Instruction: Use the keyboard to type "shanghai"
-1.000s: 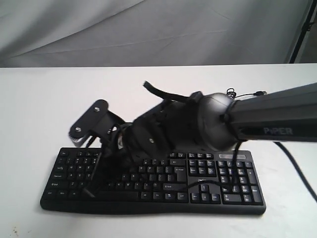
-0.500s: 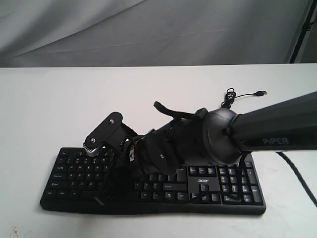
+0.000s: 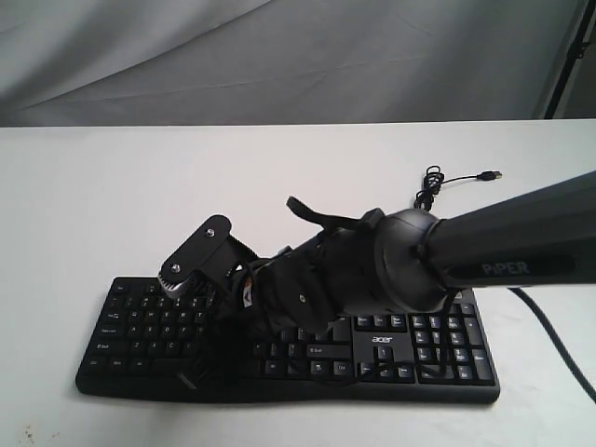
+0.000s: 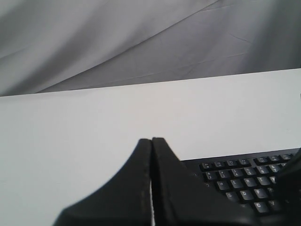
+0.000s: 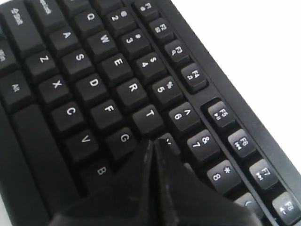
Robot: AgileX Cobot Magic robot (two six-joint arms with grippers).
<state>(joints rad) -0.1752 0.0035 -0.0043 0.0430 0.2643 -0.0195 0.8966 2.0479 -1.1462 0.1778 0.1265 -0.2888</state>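
Note:
The black keyboard (image 3: 438, 349) lies near the front edge of the white table (image 3: 112, 186). My right arm reaches across it from the right. The right gripper (image 3: 216, 346) hangs low over the left half of the letter keys. In the right wrist view the right gripper (image 5: 154, 142) is shut, its tip beside the G key (image 5: 124, 138) and just under the T key (image 5: 149, 114). The keys beneath the fingers are hidden, and I cannot tell whether the tip touches a key. The left gripper (image 4: 151, 140) is shut and empty, off the keyboard's (image 4: 244, 181) left end.
The keyboard's thin USB cable (image 3: 433, 182) lies coiled on the table behind the number pad, plug pointing right. A grey cloth backdrop (image 3: 279, 56) hangs behind the table. A black stand pole (image 3: 570, 56) rises at the far right.
My right arm has come down and shifted a little to the right, bringing the wrist and gripper lower over the letter keys.

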